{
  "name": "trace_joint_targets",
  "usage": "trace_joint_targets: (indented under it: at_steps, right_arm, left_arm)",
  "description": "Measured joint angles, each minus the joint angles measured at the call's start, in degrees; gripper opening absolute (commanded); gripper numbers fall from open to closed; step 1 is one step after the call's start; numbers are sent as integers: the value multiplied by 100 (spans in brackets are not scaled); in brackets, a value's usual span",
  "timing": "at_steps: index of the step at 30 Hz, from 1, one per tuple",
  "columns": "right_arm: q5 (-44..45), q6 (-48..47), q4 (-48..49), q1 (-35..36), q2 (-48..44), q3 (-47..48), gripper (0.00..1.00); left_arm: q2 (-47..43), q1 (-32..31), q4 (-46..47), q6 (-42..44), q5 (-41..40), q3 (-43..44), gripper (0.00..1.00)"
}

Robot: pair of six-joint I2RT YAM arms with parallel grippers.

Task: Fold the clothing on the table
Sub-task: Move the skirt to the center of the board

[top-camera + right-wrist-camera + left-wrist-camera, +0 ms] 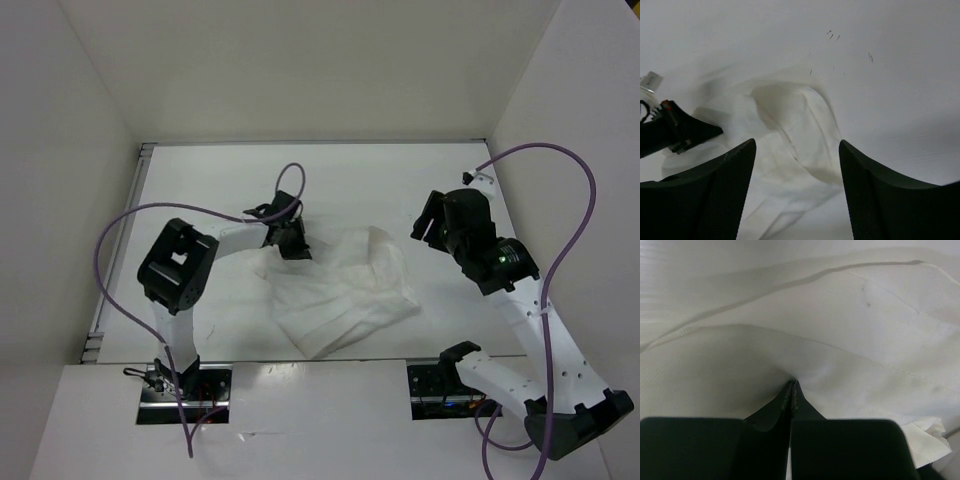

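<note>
The clothing (340, 290) is a thin white garment lying crumpled at the middle of the table (210, 180). My left gripper (292, 243) is at the garment's far left edge, its jaws pressed together on a pinch of the fabric. In the left wrist view the clothing (840, 330) fills the frame and puckers into the left gripper (792, 383). My right gripper (425, 225) hovers to the right of the garment, open and empty. In the right wrist view the clothing (790, 125) lies below and beyond the right gripper (797, 145), whose fingers stand wide apart.
White walls (90, 120) enclose the table on three sides. Purple cables (570, 230) loop from both arms. The arm bases (180, 385) sit at the near edge. The left arm's tip (670, 130) shows at the left of the right wrist view.
</note>
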Motion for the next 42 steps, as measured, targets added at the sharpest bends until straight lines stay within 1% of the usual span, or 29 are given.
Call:
trace_joint_targets:
  at_steps: [3, 6, 9, 13, 14, 15, 16, 17, 18, 20, 23, 25, 27, 31, 34, 35, 38, 42]
  right_arm:
    - [-155, -50, -7, -26, -15, 0, 74]
    - [-485, -125, -4, -26, -22, 0, 74]
    - [-883, -168, 11, -26, 103, -11, 71]
    - [-1316, -179, 52, -26, 476, -146, 69]
    - [-1397, -179, 61, -26, 603, -195, 69]
    - [-1482, -181, 59, -26, 708, -234, 69]
    - [-1528, -181, 59, -26, 789, -269, 69]
    - [-1602, -188, 55, -26, 852, -293, 69]
    - [-1622, -201, 59, -26, 876, -299, 69]
    - [-1683, -214, 74, -26, 876, -302, 69]
    - [-1794, -232, 138, -26, 872, -302, 69]
    - [-1838, -243, 155, -26, 876, -302, 69]
    - [-1897, -245, 175, -26, 876, -302, 69]
    - [-1923, -245, 175, -26, 885, -299, 69]
    - [-1912, -243, 157, -48, 885, -299, 69]
    - [-1906, -243, 144, -57, 883, -299, 69]
    - [-1895, -236, 111, -74, 883, -299, 69]
    - [-1869, -199, 92, -74, 883, -299, 69]
  left_arm:
    - [-385, 603, -39, -232, -369, -439, 0]
    - [-649, 1003, -184, -365, -774, -673, 0]
    - [-774, 1093, -308, -404, -990, -761, 0]
    - [-962, 1047, -505, -396, -1056, -881, 0]
    - [-1034, 1012, -629, -372, -1093, -881, 7]
    - [-1145, 955, -730, -328, -1115, -881, 20]
    - [-1261, 896, -800, -240, -1119, -868, 39]
    - [-1392, 831, -872, -195, -1126, -835, 56]
    - [-1593, 732, -903, 9, -1119, -763, 60]
    - [-1860, 610, -911, 393, -1086, -483, 64]
    - [-1875, 492, -874, 1178, -1056, 302, 65]
    - [-1698, 461, -695, 1853, -1034, 850, 65]
    - [-1434, 422, -511, 2549, -1095, 1215, 64]
    - [-828, 365, -345, 3672, -1154, 1478, 63]
    - [-330, 354, -356, 4262, -1123, 1604, 58]
    - [-170, 350, -372, 4446, -1082, 1663, 58]
    - [170, 343, -393, 4854, -968, 1749, 58]
    - [317, 341, -409, 5178, -778, 1823, 57]
